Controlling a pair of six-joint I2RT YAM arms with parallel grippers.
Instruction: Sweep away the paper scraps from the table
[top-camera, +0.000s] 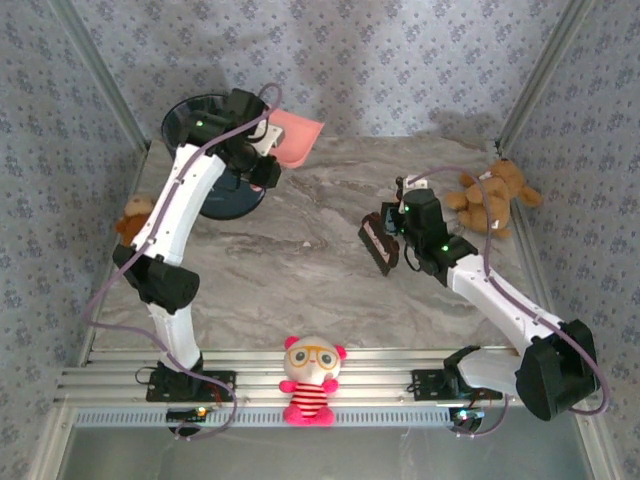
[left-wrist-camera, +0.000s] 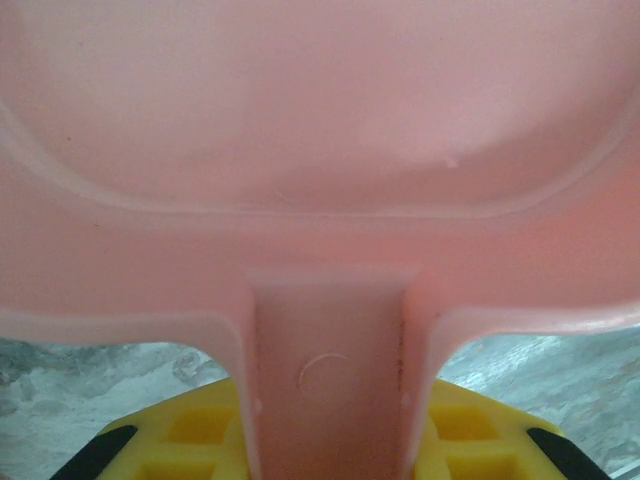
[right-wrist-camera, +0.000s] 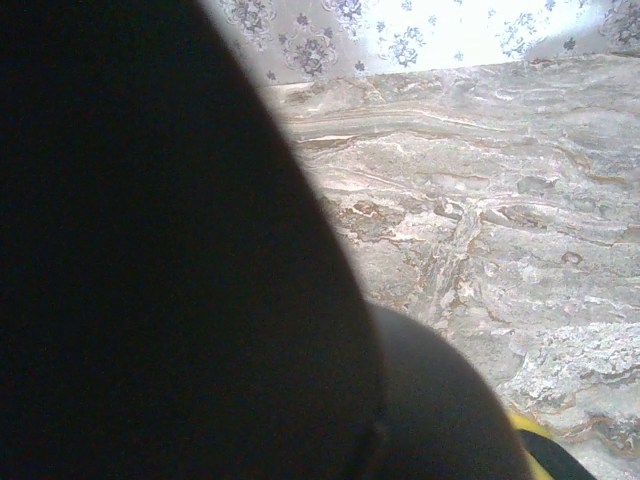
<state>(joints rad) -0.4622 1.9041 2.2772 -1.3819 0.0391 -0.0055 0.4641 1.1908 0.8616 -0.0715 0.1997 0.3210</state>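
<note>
Pan (top-camera: 300, 135) gripped by L end effector (top-camera: 266, 163), brush (top-camera: 381, 243) by R end effector (top-camera: 402, 222). Swing it over bin (top-camera: 185, 118) just left, tilt slow, no spill on desk (top-camera: 300, 285).

White arms (top-camera: 188, 192), black joints (top-camera: 165, 285); purple cables (top-camera: 240, 127).

In the left wrist view the pink dustpan (left-wrist-camera: 320, 150) runs off the top and both sides, and its handle (left-wrist-camera: 330, 350) hides the gap between the left gripper's (left-wrist-camera: 325, 445) yellow fingers (left-wrist-camera: 190, 435). In the right wrist view a dark, blurred shape (right-wrist-camera: 150, 260), too close to identify, covers the table's (right-wrist-camera: 520, 250) left half. From above, the left arm (top-camera: 185, 195) hides part of a dark round bin (top-camera: 232, 203).
</note>
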